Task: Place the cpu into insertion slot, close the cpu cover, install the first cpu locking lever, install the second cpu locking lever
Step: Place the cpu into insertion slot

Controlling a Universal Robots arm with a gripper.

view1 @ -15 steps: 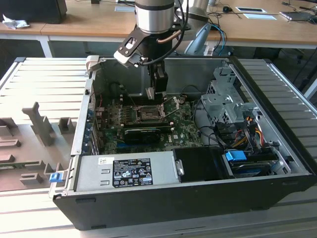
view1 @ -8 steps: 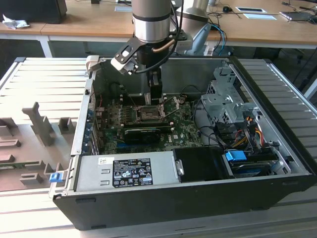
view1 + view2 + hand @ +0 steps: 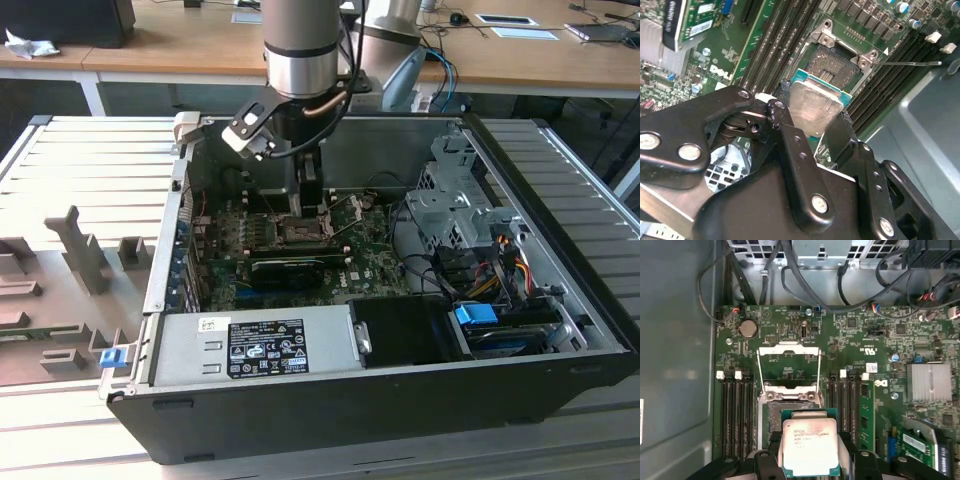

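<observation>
"Where's the cpu?"
"Clamped flat between the tool's fingers, partly overlapping the insertion slot."
"Which way is the slot?"
"Just ahead of the chip and beneath it. The cpu cover lies swung open beyond."

In the exterior view the arm and its gripper are blocking the far part of the insertion slot. In the first wrist view the cpu is covering part of the insertion slot, and the picture's edge is just clear of the near side of the chip. The clamping fingers are hiding strips of its two edges. In the second wrist view the gripper is masking parts of both sides of the cpu and the motherboard beneath it.
</observation>
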